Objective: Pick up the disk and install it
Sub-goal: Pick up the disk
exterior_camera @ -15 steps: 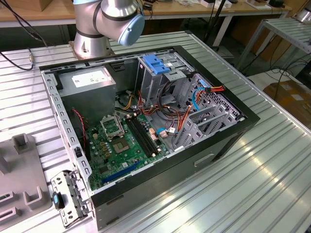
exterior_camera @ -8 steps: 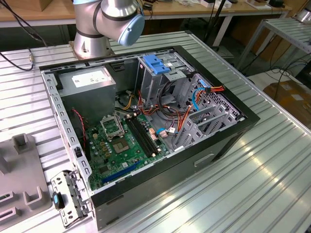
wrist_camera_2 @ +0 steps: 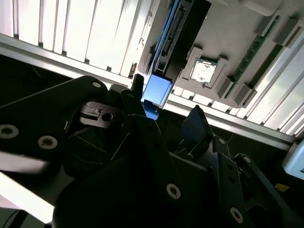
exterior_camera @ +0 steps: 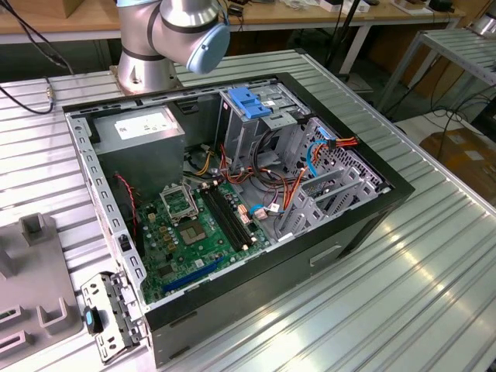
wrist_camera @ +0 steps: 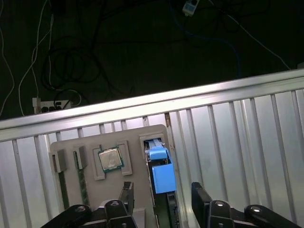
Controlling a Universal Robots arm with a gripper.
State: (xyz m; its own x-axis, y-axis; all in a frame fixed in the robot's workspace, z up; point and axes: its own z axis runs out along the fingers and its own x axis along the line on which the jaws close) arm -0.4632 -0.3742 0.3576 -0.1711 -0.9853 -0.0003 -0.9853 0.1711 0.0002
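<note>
On the grey tray (exterior_camera: pixel 37 267) at the exterior view's left, beside the open computer case (exterior_camera: pixel 232 194), the disk (wrist_camera: pixel 161 176) is stood on edge in a slot (blue rail uppermost). In the first wrist view the gripper (wrist_camera: pixel 163 202) is seen pointed down over it, part open. One finger is set off each flat face, touching neither, and the disk's long axis is judged to run across the closing line.

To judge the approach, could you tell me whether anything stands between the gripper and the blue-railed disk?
Nothing visible does. In the first wrist view the black gripper flanks, jaws open, the dark disk with blue plastic rails, standing on edge in a slot of the grey tray.
</note>
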